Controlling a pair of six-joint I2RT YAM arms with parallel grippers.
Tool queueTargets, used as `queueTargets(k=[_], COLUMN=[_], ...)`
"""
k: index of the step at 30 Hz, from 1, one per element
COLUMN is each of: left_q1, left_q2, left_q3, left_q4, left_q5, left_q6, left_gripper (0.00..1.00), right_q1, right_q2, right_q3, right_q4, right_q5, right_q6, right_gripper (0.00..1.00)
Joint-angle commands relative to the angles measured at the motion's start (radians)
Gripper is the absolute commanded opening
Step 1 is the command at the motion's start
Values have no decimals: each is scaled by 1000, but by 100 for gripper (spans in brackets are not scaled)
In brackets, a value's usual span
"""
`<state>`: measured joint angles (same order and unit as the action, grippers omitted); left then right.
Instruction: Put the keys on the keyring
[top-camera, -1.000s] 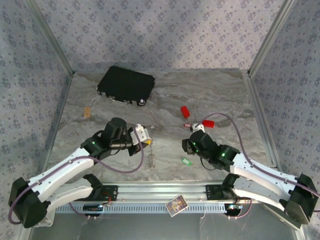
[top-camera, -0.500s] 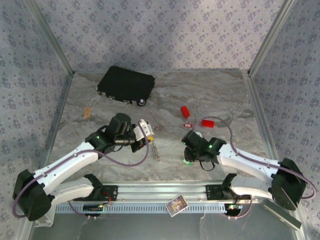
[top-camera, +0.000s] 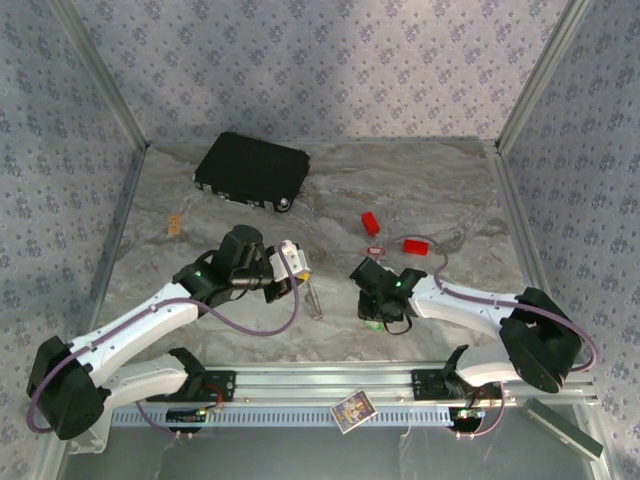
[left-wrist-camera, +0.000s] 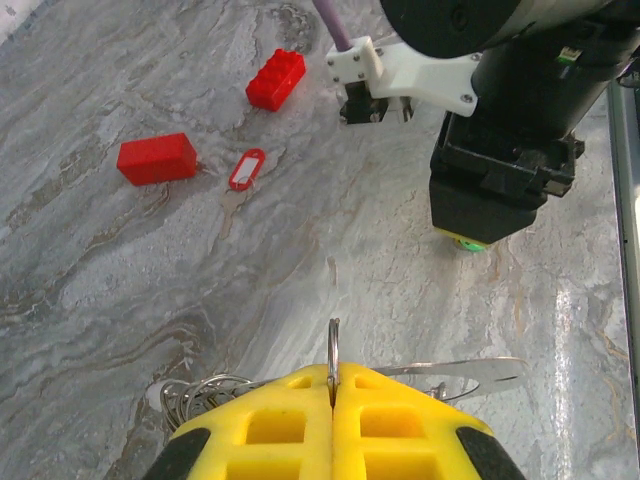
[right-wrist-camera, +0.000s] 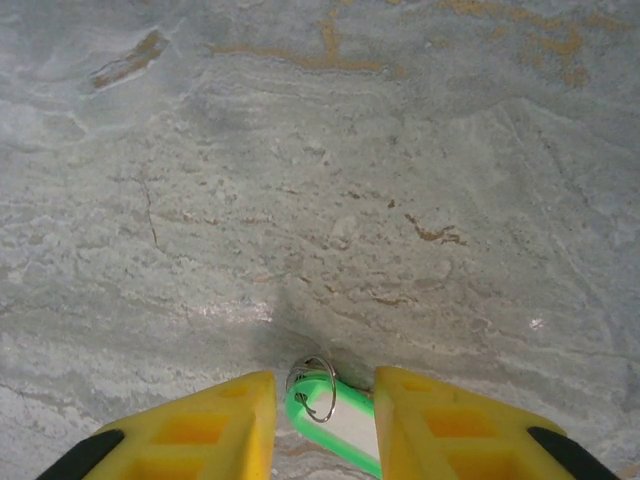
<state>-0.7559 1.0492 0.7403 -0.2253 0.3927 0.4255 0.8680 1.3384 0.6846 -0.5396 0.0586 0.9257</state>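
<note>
Straddling green key (right-wrist-camera: 335, 412) flat on table (right-wrist-camera: 300, 150) with right gripper (right-wrist-camera: 325, 390) fingers apart; pinching keyring (left-wrist-camera: 333, 345) tight in closed left gripper (left-wrist-camera: 333, 380). Could close off-centre and flick the thin key away, or scrape the table. Red key (left-wrist-camera: 245, 168) lying apart, near blocks (left-wrist-camera: 157, 158).

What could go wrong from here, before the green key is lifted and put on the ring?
1. The green key lies flat on the table between the open jaws of the right gripper. When they close, the thin tag may slide out, or the gripper may scrape the table.
2. The left gripper pinches the keyring by one thin edge, so it might twist or slip when a key is pushed against it.
</note>
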Motion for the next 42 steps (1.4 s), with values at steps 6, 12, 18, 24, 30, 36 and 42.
queueTargets(k=[6, 12, 18, 24, 30, 36, 42], left_q1=[-9, -9, -9, -9, -8, -9, -8], left_q2=[12, 15, 15, 12, 8, 11, 12], left_q3=[-13, -15, -16, -32, -46, -46, -48], left_q4=[66, 69, 72, 75, 80, 78, 78], left_q5=[66, 72, 72, 67, 63, 62, 63], left_q6=[-8, -13, -11, -4, 2, 7, 6], left_gripper=[0, 0, 0, 0, 0, 0, 0], right_q1=[-12, -12, -9, -4, -3, -1, 2], right_q2=[12, 16, 21, 27, 18, 1, 6], right_q3=[-3, -12, -21, -15, -4, 16, 29], right_q4=[-7, 0, -2, -2, -17, -28, -31], right_q5=[1, -21, -35, -32, -15, -9, -6], right_q6=[59, 62, 66, 70, 67, 47, 31], right_gripper=[26, 24, 24, 17, 6, 0, 0])
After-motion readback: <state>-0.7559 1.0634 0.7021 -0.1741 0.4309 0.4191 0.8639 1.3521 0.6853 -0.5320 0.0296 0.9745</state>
